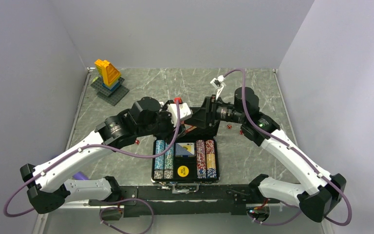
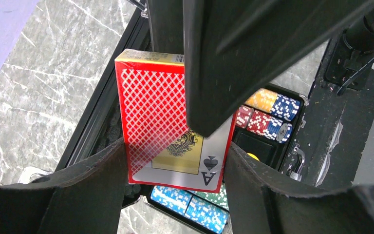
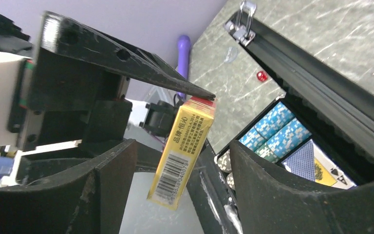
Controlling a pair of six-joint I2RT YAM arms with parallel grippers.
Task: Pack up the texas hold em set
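Observation:
The black case (image 1: pixel 154 161) lies open at the near middle of the table. It holds rows of striped chips (image 1: pixel 205 158) and a blue card deck (image 1: pixel 185 149). Both grippers meet above its far edge. My left gripper (image 2: pixel 175 147) is shut on a red card deck (image 2: pixel 151 107), gripping it by its side edges above the chips (image 2: pixel 268 114). My right gripper (image 3: pixel 182 144) is open, with one finger on each side of that deck (image 3: pixel 182 151) and a gap on both sides. Small red dice (image 1: pixel 229 126) lie on the table beside the case.
A yellow-blue brick tower (image 1: pixel 108 75) stands at the far left. A purple object (image 1: pixel 80 175) lies near the left arm. The case's rim with a silver latch (image 3: pixel 243 22) rises next to the right gripper. Another red die (image 1: pixel 137 142) lies left of the case.

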